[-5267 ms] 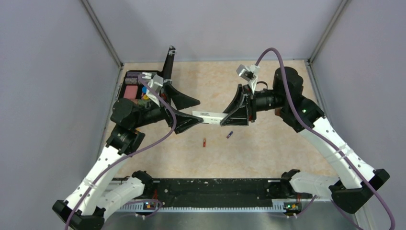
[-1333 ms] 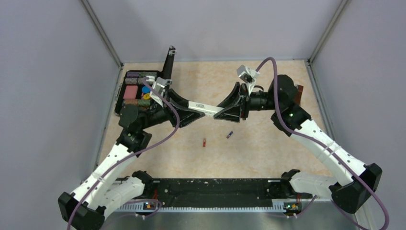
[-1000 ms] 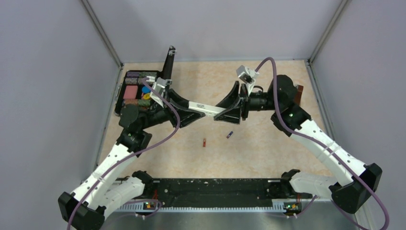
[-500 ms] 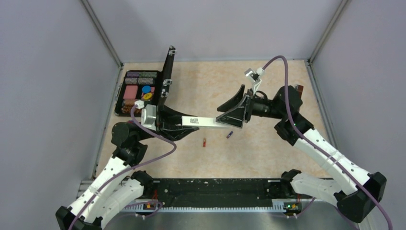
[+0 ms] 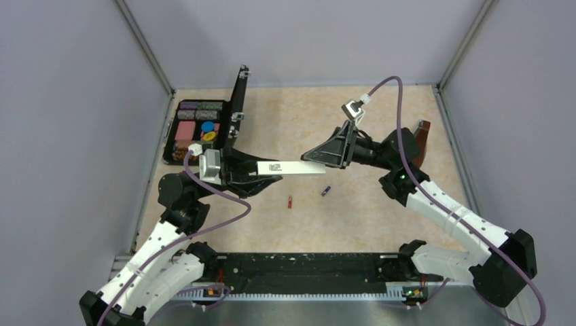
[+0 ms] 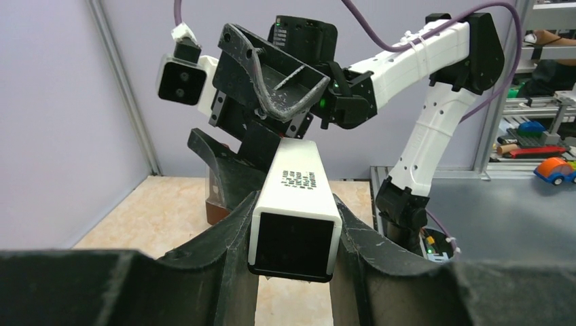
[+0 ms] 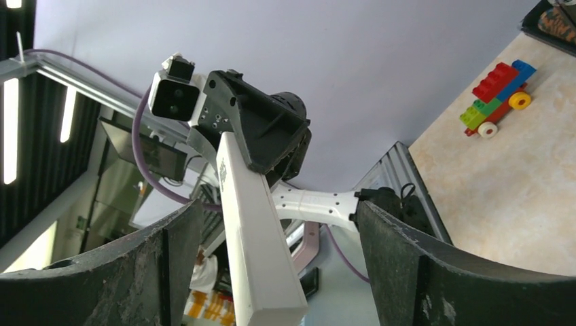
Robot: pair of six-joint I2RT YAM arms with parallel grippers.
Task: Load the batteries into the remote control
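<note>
My left gripper (image 5: 266, 170) is shut on one end of the white remote control (image 5: 292, 168) and holds it level above the table. In the left wrist view the remote control (image 6: 295, 197) is clamped between both fingers (image 6: 224, 258), dark end toward the camera. My right gripper (image 5: 318, 157) is open around the free end. In the right wrist view the remote control (image 7: 255, 231) passes between the spread fingers (image 7: 407, 272) without touching them. Two batteries lie on the table below, one reddish (image 5: 290, 202) and one dark purple (image 5: 326, 191).
An open black case (image 5: 171, 129) with coloured pieces sits at the back left, its lid (image 5: 238, 95) upright. A brown metronome (image 5: 422, 138) stands behind the right arm. A toy block car (image 7: 496, 98) is on the table. Grey walls enclose the table.
The left gripper closed on the remote and took it over. The right gripper's jaws widened off the remote's end, and the right gripper rolled over above it.
</note>
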